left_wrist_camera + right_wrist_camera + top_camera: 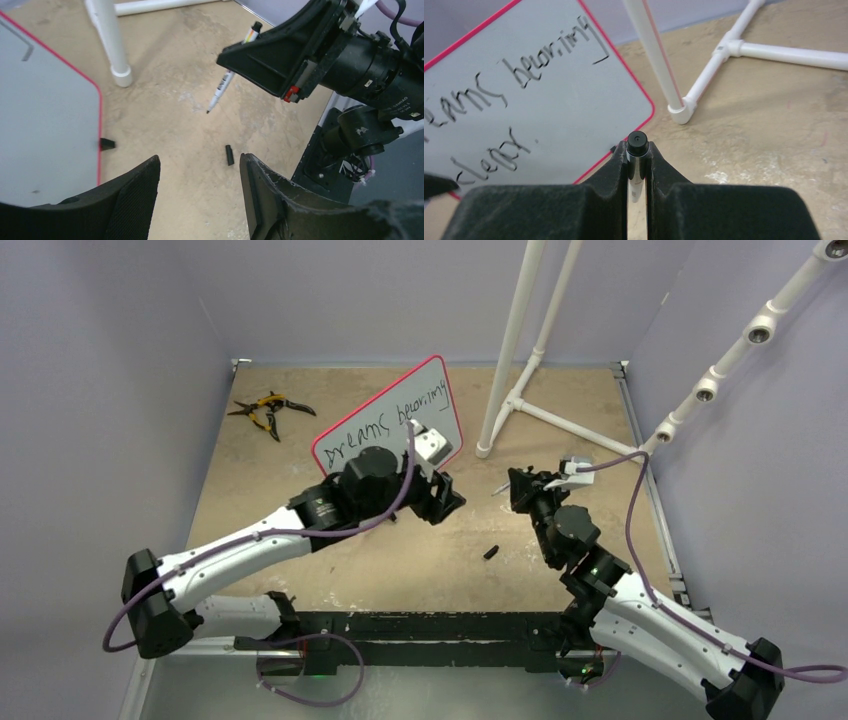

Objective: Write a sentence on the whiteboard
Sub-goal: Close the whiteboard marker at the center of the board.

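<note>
The whiteboard (385,420) stands tilted on the table, its red rim facing the arms. The sentence (524,80) in black marker reads roughly "Dreams becoming clear" in two lines, and shows in the top view as sentence (400,418). My right gripper (638,155) is shut on a black-capped marker (637,145), to the right of the board. In the left wrist view that marker (225,85) points tip down above the table, apart from the whiteboard (45,110). My left gripper (200,165) hangs open and empty by the board's lower right corner.
A small black marker cap (229,154) lies on the table between the arms, seen also as cap (491,552). Yellow-handled pliers (268,410) lie at the far left. A white pipe frame (520,405) stands right of the board. A black board foot (106,144) shows.
</note>
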